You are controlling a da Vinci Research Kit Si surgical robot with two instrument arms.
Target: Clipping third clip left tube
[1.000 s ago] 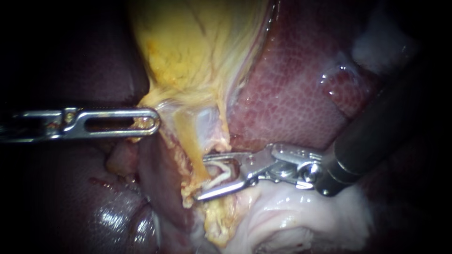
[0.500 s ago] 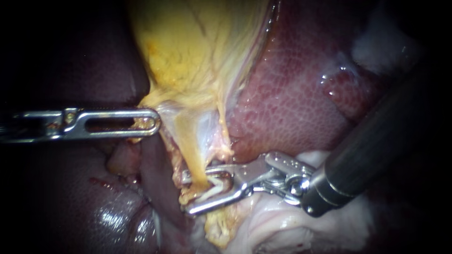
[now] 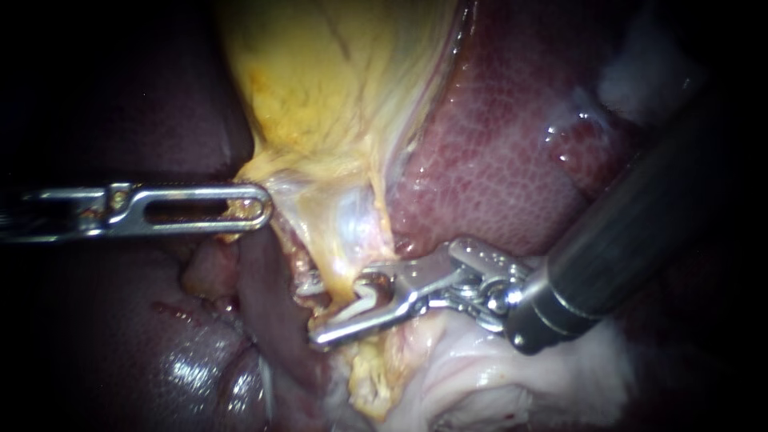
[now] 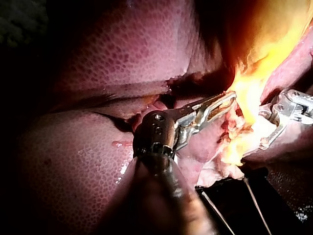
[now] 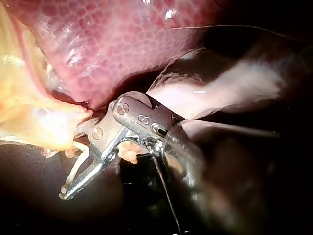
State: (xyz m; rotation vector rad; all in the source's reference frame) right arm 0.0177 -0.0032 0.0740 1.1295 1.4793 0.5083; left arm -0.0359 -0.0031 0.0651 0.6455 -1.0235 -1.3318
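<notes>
The yellow gallbladder [image 3: 336,88] hangs down the middle of the endoscope view over the red liver [image 3: 496,160]. My left instrument [image 3: 244,210] is shut on the gallbladder's lower left edge; the left wrist view shows its jaws [image 4: 217,104] clamped on yellow tissue. From the gallbladder a thin yellow tube [image 3: 332,260] runs down between the open jaws of my right instrument [image 3: 314,314]. A white clip [image 3: 364,302] sits between those jaws beside the tube. The right wrist view shows the same jaws [image 5: 73,164] and clip [image 5: 80,159] at the yellow tissue.
Pale white tissue [image 3: 496,376] lies under the right instrument's shaft. Dark liver lobes [image 3: 176,352] fill the lower left. More frayed yellow tissue [image 3: 372,384] hangs below the jaws.
My right instrument has slid left, so its open jaws now straddle the tube with the clip. The left instrument has held still.
</notes>
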